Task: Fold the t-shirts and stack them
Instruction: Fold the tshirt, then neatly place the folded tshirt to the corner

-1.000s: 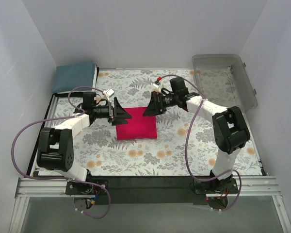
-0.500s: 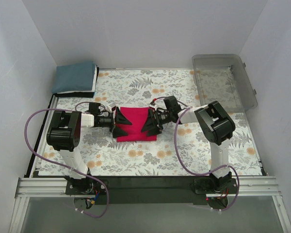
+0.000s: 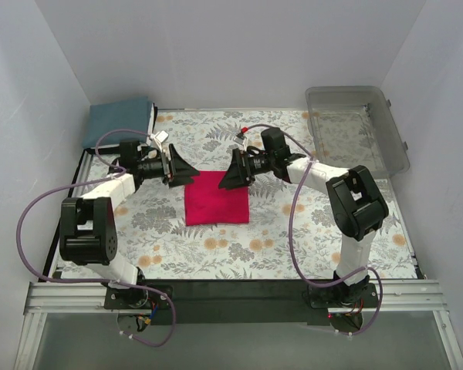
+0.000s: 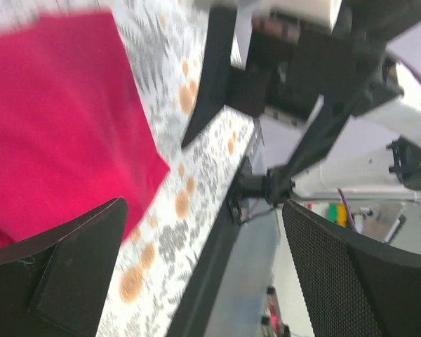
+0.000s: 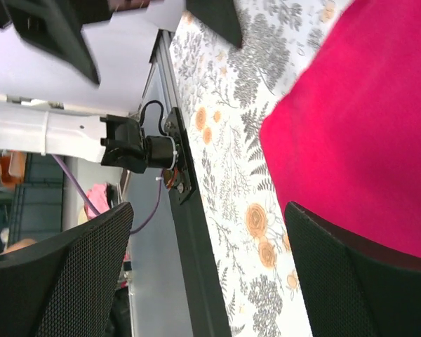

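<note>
The crimson-pink t-shirt lay folded into a flat, smooth rectangle at the middle of the floral table. The teal-blue t-shirt sat folded at the table's 10 o'clock corner and a clear bin at 2 o'clock, with white walls around. The left gripper at the pink shirt's 11 o'clock and the right gripper at 1 o'clock both gaped empty. Half a second before, they had pressed its side edges.

Wrist views: partial coverage
Pink t-shirt blurred, runs off left edge; right wrist view cuts it at right edge.
</note>
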Robot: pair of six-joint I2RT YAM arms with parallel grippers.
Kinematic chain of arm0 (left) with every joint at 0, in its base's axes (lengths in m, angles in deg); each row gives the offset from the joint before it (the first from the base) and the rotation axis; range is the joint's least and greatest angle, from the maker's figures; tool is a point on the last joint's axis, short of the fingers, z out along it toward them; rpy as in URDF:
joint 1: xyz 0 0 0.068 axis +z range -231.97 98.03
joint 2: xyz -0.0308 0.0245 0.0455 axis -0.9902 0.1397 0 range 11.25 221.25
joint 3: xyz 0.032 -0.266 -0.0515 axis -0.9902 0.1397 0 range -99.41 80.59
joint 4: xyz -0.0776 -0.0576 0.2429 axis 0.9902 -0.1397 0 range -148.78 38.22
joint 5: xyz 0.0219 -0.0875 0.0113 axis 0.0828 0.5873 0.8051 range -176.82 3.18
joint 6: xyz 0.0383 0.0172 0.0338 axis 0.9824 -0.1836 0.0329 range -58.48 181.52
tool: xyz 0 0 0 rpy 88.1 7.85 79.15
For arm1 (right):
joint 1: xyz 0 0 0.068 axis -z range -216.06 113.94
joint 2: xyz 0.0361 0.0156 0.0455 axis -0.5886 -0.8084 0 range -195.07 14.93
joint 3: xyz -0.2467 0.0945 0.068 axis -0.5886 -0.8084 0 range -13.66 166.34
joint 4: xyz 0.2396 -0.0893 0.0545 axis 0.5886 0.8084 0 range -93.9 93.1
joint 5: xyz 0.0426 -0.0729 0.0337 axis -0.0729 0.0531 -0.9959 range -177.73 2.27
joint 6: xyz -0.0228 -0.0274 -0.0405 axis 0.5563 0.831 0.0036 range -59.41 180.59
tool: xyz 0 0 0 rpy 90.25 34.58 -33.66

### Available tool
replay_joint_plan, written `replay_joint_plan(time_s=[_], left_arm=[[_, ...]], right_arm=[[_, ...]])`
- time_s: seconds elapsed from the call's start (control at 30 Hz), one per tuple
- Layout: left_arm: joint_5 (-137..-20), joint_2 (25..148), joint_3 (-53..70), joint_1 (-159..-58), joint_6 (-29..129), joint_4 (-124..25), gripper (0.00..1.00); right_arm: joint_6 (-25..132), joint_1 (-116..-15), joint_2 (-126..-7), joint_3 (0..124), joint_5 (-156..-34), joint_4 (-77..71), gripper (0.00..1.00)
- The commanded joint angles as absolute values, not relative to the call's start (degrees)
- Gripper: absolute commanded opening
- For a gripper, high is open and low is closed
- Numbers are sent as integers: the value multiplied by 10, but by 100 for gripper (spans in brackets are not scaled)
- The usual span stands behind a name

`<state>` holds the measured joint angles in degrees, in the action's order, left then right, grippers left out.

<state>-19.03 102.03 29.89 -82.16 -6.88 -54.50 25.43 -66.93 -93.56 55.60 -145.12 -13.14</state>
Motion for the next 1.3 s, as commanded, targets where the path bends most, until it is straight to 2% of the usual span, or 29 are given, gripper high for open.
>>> replay_joint_plan(time_s=[0.0,0.23,0.27,0.33,0.47,0.6,0.63,0.67,0.73,0.8,0.83,0.87,1.0,1.13,1.27], left_arm=[[-226,1076,259,-821,-128,-456,91],[-257,1244,192,-821,-171,-409,84],[-258,1255,190,-821,-167,-410,84],[-262,1283,185,-821,-168,-411,83],[-278,1304,164,-797,-153,-447,79],[-283,1233,142,-771,-75,-502,79],[-284,1215,137,-764,-57,-514,79],[-292,1195,130,-753,-31,-565,81],[-320,1137,99,-742,48,-629,84],[-355,1075,87,-714,95,-720,89],[-363,1052,90,-714,97,-720,93],[-367,1029,98,-686,95,-728,98],[-376,925,120,-619,76,-752,98],[-434,904,105,-604,98,-818,98],[-469,917,100,-592,78,-889,98]], right_arm=[[260,-695,-985,583,-1464,-130,94],[257,-736,-1078,623,-1466,-147,89],[262,-736,-1087,623,-1464,-146,83],[269,-730,-1107,607,-1462,-145,80],[285,-709,-1109,580,-1460,-138,63],[372,-707,-1039,626,-1427,-60,59],[391,-709,-1030,671,-1413,0,58],[407,-711,-1024,693,-1378,29,53],[469,-716,-1017,745,-1331,119,54],[530,-732,-1014,825,-1222,186,56],[544,-738,-1014,826,-1222,202,56],[553,-745,-1012,847,-1172,211,54],[603,-818,-1002,877,-1051,240,52],[664,-906,-1006,882,-951,260,50],[702,-984,-1022,875,-861,270,42]])
